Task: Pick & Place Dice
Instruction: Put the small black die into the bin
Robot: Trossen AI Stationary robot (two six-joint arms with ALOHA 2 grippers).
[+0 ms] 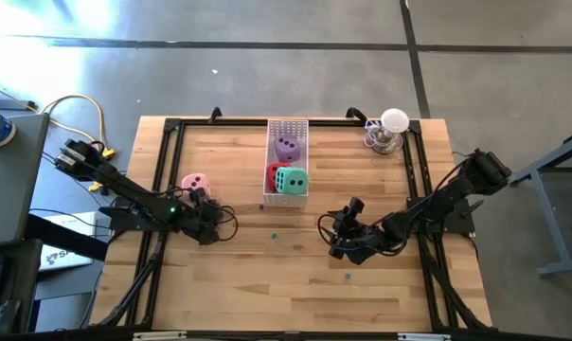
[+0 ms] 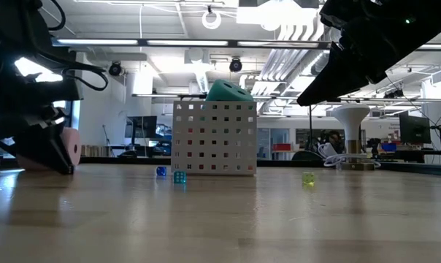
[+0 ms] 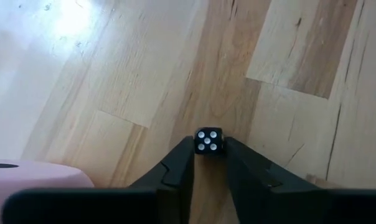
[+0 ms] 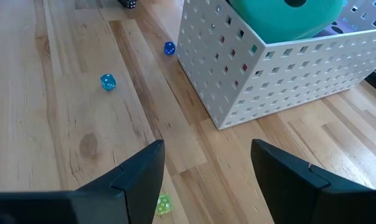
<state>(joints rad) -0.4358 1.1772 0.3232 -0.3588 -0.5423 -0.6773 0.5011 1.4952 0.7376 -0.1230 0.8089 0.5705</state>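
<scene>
A small black die (image 3: 208, 140) with white pips sits between the fingertips of my left gripper (image 3: 208, 150), which is shut on it near the table's left side (image 1: 208, 216). The pink die (image 1: 196, 184) rests on the table just beyond that gripper. The purple die (image 1: 287, 147), the red die (image 1: 273, 176) and the green die (image 1: 291, 180) lie in the white perforated tray (image 1: 288, 124). My right gripper (image 4: 206, 149) hangs open above the table right of the middle (image 1: 335, 235), with nothing between its fingers. My left gripper pinches the small black die by two opposite sides (image 3: 197, 142) between its fingertips (image 3: 187, 152), only at their free ends. The fingers slant down toward the table. The die's five-pip face is turned toward the wrist camera; whether the die stands on the wood I cannot tell.
Small loose dice lie on the wood near the tray: a blue one (image 4: 169, 48), a teal one (image 4: 107, 81) and a yellow-green one (image 4: 164, 204). A lamp-like stand (image 1: 391, 129) is at the far right corner. A black frame (image 1: 163, 170) borders the table.
</scene>
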